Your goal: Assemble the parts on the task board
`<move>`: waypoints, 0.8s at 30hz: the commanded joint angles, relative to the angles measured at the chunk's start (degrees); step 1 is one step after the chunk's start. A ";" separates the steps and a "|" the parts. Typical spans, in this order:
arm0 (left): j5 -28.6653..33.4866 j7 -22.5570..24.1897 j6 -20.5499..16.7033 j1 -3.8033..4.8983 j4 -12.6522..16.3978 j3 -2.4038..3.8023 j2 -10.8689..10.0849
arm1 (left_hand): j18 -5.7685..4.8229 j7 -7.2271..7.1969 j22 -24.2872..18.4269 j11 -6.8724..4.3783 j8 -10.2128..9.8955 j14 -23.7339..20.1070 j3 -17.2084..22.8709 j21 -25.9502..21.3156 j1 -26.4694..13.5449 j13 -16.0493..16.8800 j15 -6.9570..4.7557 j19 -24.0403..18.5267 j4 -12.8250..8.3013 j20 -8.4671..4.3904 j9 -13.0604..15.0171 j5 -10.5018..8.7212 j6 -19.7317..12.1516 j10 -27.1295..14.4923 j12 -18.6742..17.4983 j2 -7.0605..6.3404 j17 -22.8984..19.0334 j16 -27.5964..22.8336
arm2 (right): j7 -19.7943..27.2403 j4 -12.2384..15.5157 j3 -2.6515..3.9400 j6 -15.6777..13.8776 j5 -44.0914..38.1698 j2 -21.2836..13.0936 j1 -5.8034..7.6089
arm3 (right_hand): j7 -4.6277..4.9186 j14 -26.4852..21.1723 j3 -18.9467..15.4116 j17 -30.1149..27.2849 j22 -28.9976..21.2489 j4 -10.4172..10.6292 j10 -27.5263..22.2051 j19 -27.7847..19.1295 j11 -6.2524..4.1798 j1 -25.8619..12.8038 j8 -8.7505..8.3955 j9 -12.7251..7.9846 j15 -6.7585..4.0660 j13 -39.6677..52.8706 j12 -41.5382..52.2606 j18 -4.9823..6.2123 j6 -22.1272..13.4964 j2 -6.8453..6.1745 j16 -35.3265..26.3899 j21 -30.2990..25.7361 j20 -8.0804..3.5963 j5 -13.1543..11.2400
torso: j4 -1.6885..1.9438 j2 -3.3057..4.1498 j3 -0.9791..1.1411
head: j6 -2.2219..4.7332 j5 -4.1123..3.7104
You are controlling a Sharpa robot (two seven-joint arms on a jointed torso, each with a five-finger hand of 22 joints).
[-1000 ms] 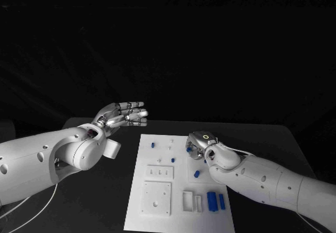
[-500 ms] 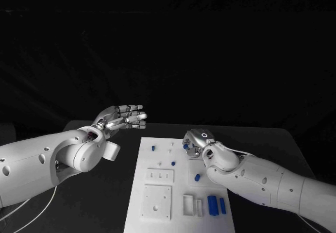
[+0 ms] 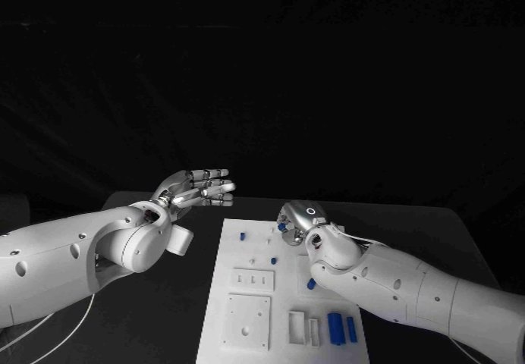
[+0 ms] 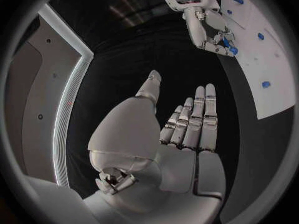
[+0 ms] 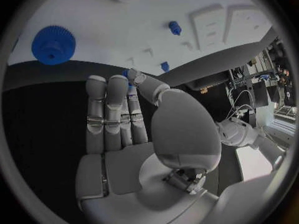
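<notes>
The white task board (image 3: 249, 262) lies in the middle of the black table. My right hand (image 3: 297, 224) hovers over its far end, thumb and a fingertip (image 5: 138, 78) pinching a small blue part (image 5: 127, 73); the left wrist view shows that hand (image 4: 212, 30) too. On the board beneath it lie a blue gear (image 5: 53, 44) and a small blue peg (image 5: 175, 28). Two long blue parts (image 3: 336, 328) stand at the near right of the board, and another blue piece (image 3: 311, 284) lies mid-right. My left hand (image 3: 202, 186) is raised left of the board, fingers spread, holding nothing.
White blocks with holes and slots (image 3: 247, 312) are fixed on the near left of the board. Black table (image 3: 416, 220) surrounds the board on all sides. My left forearm (image 3: 99, 250) hangs over the table's left part.
My right hand has crept a little farther over the board's far end and leftward, still pinching the blue part. The left hand stays raised and spread.
</notes>
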 commanded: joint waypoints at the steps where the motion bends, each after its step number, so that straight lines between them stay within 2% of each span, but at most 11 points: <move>1: -0.08 0.28 0.30 0.20 0.13 0.05 0.42 | -0.43 2.26 -0.07 -0.20 0.11 0.36 0.15 0.39 -0.04 0.06 -0.09 0.22 0.03 -0.08 0.00 -0.27 0.02 -0.12 0.21 -0.23 0.04 0.10 | -1.43 -1.05 0.02 -1.75 -1.06 0.93 0.04 | 0.03 -0.16 0.35 -0.05 0.05 0.05 2.91 0.43 -2.00 -0.08 0.17 -0.05 -0.27 0.47 0.26 -0.17 0.27 -0.53 -0.20 -0.12 -0.13 -0.04 | 0.25 0.22 -0.06 | 0.04 -0.37; 4: -0.08 0.27 0.42 0.20 0.12 0.05 0.73 | -0.43 2.26 -0.07 -0.20 0.11 0.36 0.15 0.39 -0.04 0.06 -0.09 0.22 0.03 -0.08 0.00 -0.27 0.02 -0.12 0.21 -0.23 0.04 0.10 | -1.41 -2.00 0.01 -1.91 -1.06 1.63 0.04 | 0.04 -0.18 0.36 -0.14 2.29 0.15 2.90 1.24 -2.00 -0.03 0.19 -0.10 -0.29 0.45 0.28 -0.16 0.29 -0.50 -0.25 -2.50 -0.15 -0.07 | 0.67 0.41 -0.25 | 0.06 -0.76; 9: -0.08 0.12 0.60 0.21 0.12 0.06 1.11 | -0.43 2.26 -0.07 -0.20 0.11 0.36 0.15 0.39 -0.04 0.06 -0.09 0.22 0.03 -0.08 0.00 -0.27 0.02 -0.12 0.21 -0.23 0.04 0.10 | -1.15 -3.58 -0.13 -2.01 -0.94 2.73 0.03 | 0.04 -0.18 0.30 -0.14 3.61 0.00 2.88 1.78 -1.99 -0.07 0.17 -0.12 -0.29 0.45 0.26 -0.23 0.29 -0.48 -0.22 -3.77 -0.16 -0.06 | 1.10 0.56 -0.51 | 0.16 -0.88; 12: -0.08 0.10 0.63 0.21 0.11 0.06 1.27 | -0.43 2.26 -0.07 -0.20 0.11 0.36 0.15 0.39 -0.04 0.06 -0.09 0.22 0.03 -0.08 0.00 -0.27 0.02 -0.12 0.21 -0.23 0.04 0.10 | -0.95 -4.37 -0.33 -2.00 -0.83 3.35 0.02 | 0.04 -0.18 0.30 -0.14 3.61 0.00 2.88 1.78 -1.99 -0.07 0.17 -0.12 -0.29 0.45 0.26 -0.23 0.29 -0.48 -0.22 -3.77 -0.16 -0.06 | 1.19 0.64 -0.55 | 0.17 -0.85; 16: -0.08 0.06 0.70 0.22 0.17 0.06 1.42 | -0.43 2.26 -0.07 -0.20 0.11 0.36 0.15 0.39 -0.04 0.06 -0.09 0.22 0.03 -0.08 0.00 -0.27 0.02 -0.12 0.21 -0.23 0.04 0.10 | -0.65 -5.20 -0.47 -1.97 -0.60 3.94 -0.01 | 0.05 -0.17 0.19 -0.18 5.00 -0.14 2.87 2.28 -1.98 -0.12 0.17 -0.12 -0.31 0.45 0.26 -0.26 0.26 -0.44 -0.25 -4.86 -0.18 -0.01 | 1.17 0.70 -0.48 | 0.12 -0.53; 19: -0.08 0.01 0.77 0.23 0.23 0.07 1.58 | -0.43 2.26 -0.07 -0.20 0.11 0.36 0.15 0.39 -0.04 0.06 -0.09 0.22 0.03 -0.08 0.00 -0.27 0.02 -0.12 0.21 -0.23 0.04 0.10 | -0.28 -5.86 -0.55 -2.01 -0.35 4.22 -0.03 | 0.06 -0.21 0.20 -0.18 5.61 -0.23 2.85 2.55 -1.97 -0.16 0.17 -0.13 -0.33 0.45 0.26 -0.25 0.23 -0.34 -0.26 -5.36 -0.21 -0.01 | 1.40 0.80 -0.55 | 0.17 -0.58; 23: -0.08 -0.06 0.83 0.24 0.29 0.07 1.73 | -0.43 2.26 -0.07 -0.20 0.11 0.36 0.15 0.39 -0.04 0.06 -0.09 0.22 0.03 -0.08 0.00 -0.27 0.02 -0.12 0.21 -0.23 0.04 0.10 | 0.06 -6.35 -0.64 -1.89 -0.13 4.48 -0.04 | 0.06 -0.21 0.20 -0.18 5.61 -0.23 2.85 2.55 -1.97 -0.16 0.17 -0.13 -0.33 0.45 0.26 -0.25 0.23 -0.34 -0.26 -5.36 -0.21 -0.01 | 1.49 0.77 -0.64 | 0.25 -0.45; 24: -0.08 -0.09 0.83 0.24 0.29 0.07 1.76 | -0.43 2.26 -0.07 -0.20 0.11 0.36 0.15 0.39 -0.04 0.06 -0.09 0.22 0.03 -0.08 0.00 -0.27 0.02 -0.12 0.21 -0.23 0.04 0.10 | 0.11 -6.44 -0.67 -1.85 -0.11 4.55 -0.04 | 0.06 -0.20 0.20 -0.18 5.85 -0.26 2.85 2.64 -1.97 -0.18 0.17 -0.13 -0.34 0.45 0.26 -0.25 0.23 -0.33 -0.26 -5.56 -0.21 0.00 | 1.41 0.76 -0.62 | 0.24 -0.38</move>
